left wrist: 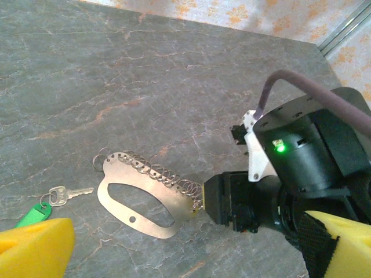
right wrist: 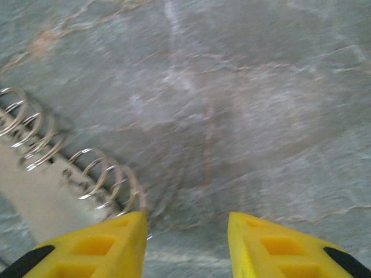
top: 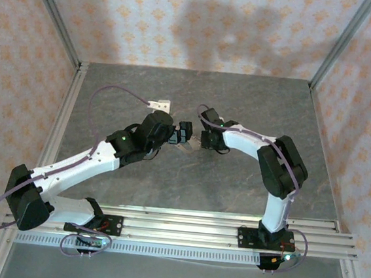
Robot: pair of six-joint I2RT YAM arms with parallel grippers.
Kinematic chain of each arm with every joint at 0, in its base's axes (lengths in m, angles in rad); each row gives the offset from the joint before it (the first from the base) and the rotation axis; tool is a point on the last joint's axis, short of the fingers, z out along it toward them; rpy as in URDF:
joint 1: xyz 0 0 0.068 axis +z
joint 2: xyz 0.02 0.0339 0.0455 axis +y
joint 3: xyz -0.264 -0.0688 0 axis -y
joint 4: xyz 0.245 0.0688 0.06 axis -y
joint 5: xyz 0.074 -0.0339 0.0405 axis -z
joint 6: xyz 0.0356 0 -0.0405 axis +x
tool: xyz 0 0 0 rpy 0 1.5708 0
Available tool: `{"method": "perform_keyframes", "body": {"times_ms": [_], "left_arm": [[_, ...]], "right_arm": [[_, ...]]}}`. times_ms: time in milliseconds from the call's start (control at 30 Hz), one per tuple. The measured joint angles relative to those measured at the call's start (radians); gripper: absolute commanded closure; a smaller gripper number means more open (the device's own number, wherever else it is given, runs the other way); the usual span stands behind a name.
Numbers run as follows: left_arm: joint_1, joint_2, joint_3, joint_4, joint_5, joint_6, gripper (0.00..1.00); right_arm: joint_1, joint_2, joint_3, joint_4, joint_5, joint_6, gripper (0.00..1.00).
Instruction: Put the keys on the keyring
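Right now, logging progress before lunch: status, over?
Left gripper open, near key. Right gripper open, at keyring's end. Key on table beside keyring, not threaded. Nothing blocking.

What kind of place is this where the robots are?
Probably a robot test booth, not a home: the left arm and right arm are bolted to a metal rail along a grey stone-look table, boxed in by patterned walls on metal posts.

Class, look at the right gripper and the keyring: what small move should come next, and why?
Probably nudge the right gripper sideways toward the keyring before closing: its jaws stand apart over bare table, and the keyring's ringed end lies beside one finger, not between them.
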Motion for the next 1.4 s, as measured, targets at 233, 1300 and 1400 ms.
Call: {"method": "perform_keyframes", "body": {"times_ms": [233, 1300, 1400], "left_arm": [[0.000, 0.000, 0.000, 0.000, -0.002, 0.001, 0.00], [0.000, 0.001, -0.013, -0.004, -0.036, 0.001, 0.00], [0.000, 0.001, -0.013, -0.004, -0.036, 0.001, 0.00]], "right_arm": [[-0.042, -0.003, -0.002, 0.002, -0.006, 0.003, 0.60], [0.107, 0.044, 0.055, -0.023, 0.048, 0.030, 0.54], [0.107, 0.044, 0.055, -0.027, 0.068, 0.027, 0.56]]}}
